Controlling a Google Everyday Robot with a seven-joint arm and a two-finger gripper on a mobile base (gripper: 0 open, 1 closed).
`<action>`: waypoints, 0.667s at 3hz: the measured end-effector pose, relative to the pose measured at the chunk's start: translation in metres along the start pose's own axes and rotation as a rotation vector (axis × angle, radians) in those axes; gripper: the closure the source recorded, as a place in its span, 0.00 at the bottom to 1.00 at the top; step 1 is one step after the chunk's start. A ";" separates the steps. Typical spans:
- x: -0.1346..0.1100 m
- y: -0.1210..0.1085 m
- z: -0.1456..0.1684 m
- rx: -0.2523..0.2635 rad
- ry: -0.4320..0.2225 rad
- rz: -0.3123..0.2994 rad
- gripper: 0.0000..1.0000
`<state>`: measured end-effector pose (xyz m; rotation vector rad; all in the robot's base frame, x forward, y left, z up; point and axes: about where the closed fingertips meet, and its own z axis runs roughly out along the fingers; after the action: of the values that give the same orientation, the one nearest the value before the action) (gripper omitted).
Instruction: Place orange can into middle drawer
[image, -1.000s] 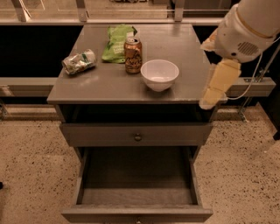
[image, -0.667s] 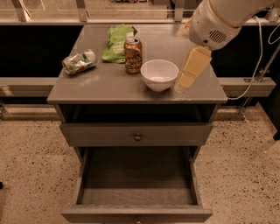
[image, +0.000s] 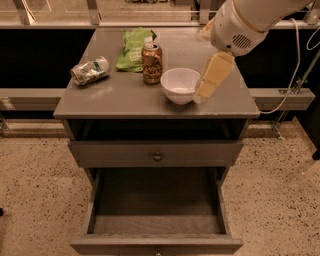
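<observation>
The orange can (image: 151, 62) stands upright on the cabinet top, just left of a white bowl (image: 180, 85). The middle drawer (image: 156, 244) is pulled wide open below, and nothing shows inside it. My gripper (image: 203, 91) hangs from the white arm at the upper right. It points down and is well higher than the bowl's right rim. It is about a bowl's width to the right of the can and holds nothing that I can see.
A crushed green-and-white can (image: 90, 70) lies at the left of the cabinet top (image: 115, 97). A green bag (image: 133, 48) lies behind the orange can. The upper drawer (image: 157, 153) is closed. A cable (image: 295, 75) hangs at the right. The floor is speckled.
My arm and gripper have swung left from the cabinet's right edge to the bowl's right side. The cans, bowl and drawers have not moved.
</observation>
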<state>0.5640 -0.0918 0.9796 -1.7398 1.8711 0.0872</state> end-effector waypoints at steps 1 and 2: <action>-0.017 -0.022 0.023 0.030 -0.061 -0.011 0.00; -0.032 -0.047 0.053 0.052 -0.111 -0.012 0.00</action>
<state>0.6262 -0.0482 0.9652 -1.6765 1.7676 0.1262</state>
